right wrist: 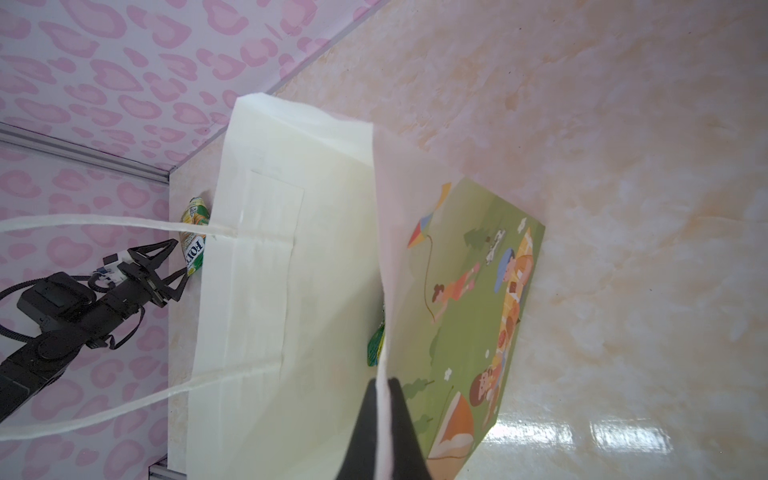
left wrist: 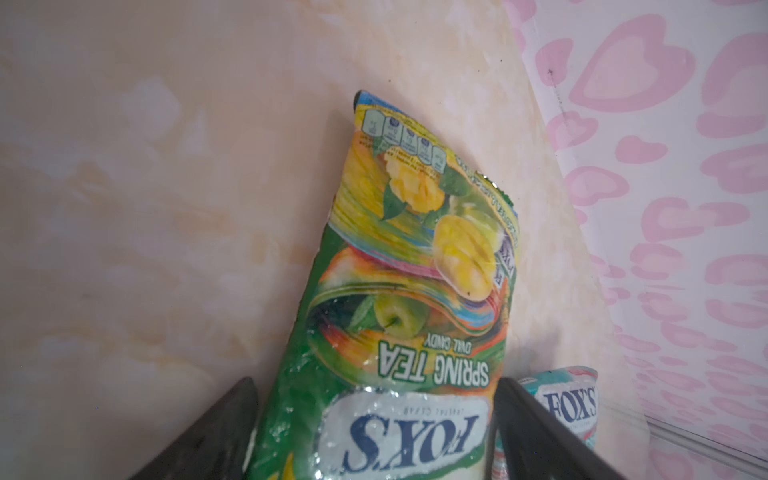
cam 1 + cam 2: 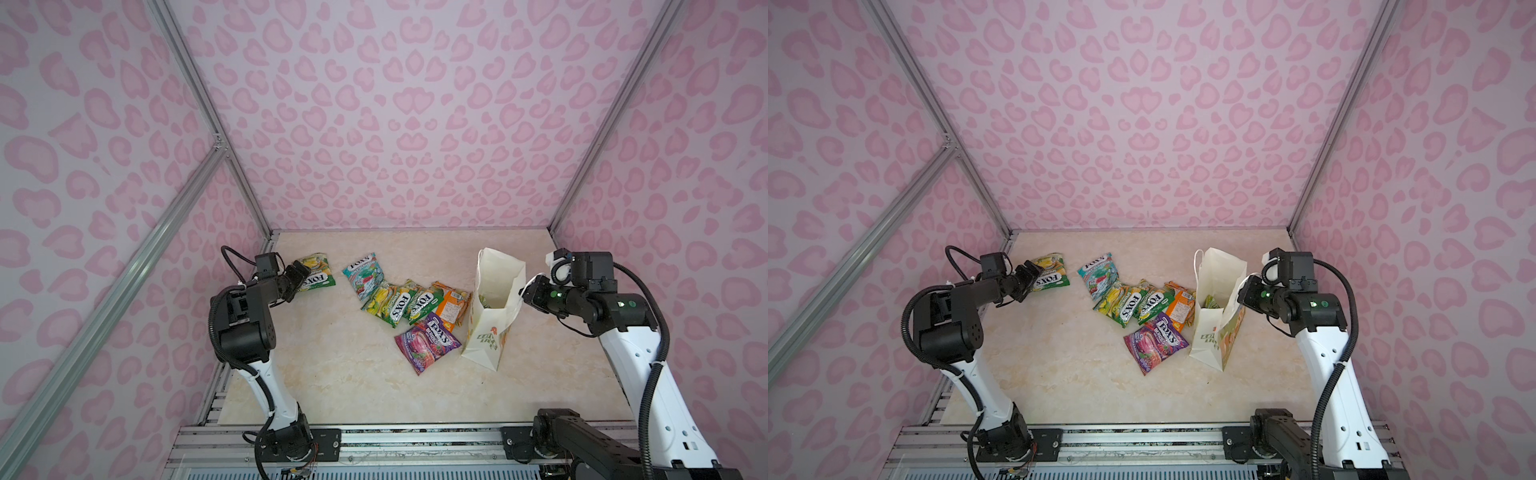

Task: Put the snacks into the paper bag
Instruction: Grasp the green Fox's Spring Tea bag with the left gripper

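1. Left gripper [image 3: 303, 279]: jaws are spread, 1 on each side of a green-yellow pouch [image 3: 318, 272] lying flat on the table [image 3: 332, 374].
2. Right gripper [image 1: 384, 386]: clamped on the rim of the upright paper bag [image 3: 494, 274].
3. 5 more snacks [image 3: 409, 305] are heaped just beside the bag.

Left pincer [image 3: 306, 279] splayed wide, arm stretched low and forward; right pincer [image 3: 523, 291] clamped tight, forearm angled inward.

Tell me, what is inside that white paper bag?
A bit of a green and yellow candy pouch shows deep in the paper bag. Its walls cover the rest, so whether more lie inside cannot be told.
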You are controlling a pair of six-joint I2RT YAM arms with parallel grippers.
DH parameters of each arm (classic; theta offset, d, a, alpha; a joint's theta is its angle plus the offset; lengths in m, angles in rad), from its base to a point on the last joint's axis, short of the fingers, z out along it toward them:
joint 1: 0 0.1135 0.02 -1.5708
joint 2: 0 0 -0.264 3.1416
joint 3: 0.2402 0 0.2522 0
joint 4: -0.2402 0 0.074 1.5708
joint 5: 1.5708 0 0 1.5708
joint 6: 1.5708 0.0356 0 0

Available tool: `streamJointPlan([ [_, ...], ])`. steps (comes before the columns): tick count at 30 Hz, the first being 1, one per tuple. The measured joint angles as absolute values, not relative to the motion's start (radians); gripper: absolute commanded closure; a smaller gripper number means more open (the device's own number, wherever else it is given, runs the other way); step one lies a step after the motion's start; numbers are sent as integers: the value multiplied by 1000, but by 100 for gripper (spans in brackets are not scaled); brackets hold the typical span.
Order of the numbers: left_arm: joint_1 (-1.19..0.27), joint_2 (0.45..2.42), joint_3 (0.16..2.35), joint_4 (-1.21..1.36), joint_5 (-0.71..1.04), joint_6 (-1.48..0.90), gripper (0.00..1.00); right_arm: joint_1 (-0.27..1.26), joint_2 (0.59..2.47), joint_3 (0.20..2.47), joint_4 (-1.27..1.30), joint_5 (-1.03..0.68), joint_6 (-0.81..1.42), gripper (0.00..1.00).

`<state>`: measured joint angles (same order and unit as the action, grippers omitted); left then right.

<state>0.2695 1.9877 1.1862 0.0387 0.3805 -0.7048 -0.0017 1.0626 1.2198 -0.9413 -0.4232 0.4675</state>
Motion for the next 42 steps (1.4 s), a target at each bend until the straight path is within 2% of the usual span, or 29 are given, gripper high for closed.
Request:
streamJointPlan([
  [4, 269, 2025, 1230, 23, 400, -706, 20, -2, 1061, 1220, -941, -429, 468, 100],
  [13, 239, 2079, 1297, -7, 395, -694, 29, -2, 1052, 1215, -938, -440, 473, 100],
  [19, 223, 2086, 1294, 2, 401, -704, 45, -2, 1046, 1215, -938, -445, 471, 100],
  [24, 213, 2083, 1268, 16, 459, -736, 62, -2, 1040, 1208, -933, -446, 474, 100],
  [26, 213, 2076, 1247, 30, 481, -760, 63, -2, 1039, 1203, -933, -448, 475, 100],
  [27, 212, 2071, 1239, 33, 492, -770, 69, -2, 1039, 1202, -933, -449, 475, 100],
  [28, 211, 2068, 1233, 33, 501, -787, 71, -2, 1037, 1202, -933, -450, 475, 100],
  [33, 205, 2040, 1190, 59, 543, -846, 77, -2, 1032, 1198, -930, -452, 476, 100],
  [39, 205, 2002, 1153, 109, 571, -899, 92, -2, 1028, 1198, -929, -453, 477, 100],
  [42, 205, 1964, 1131, 122, 573, -915, 96, -2, 1027, 1195, -928, -453, 475, 100],
])
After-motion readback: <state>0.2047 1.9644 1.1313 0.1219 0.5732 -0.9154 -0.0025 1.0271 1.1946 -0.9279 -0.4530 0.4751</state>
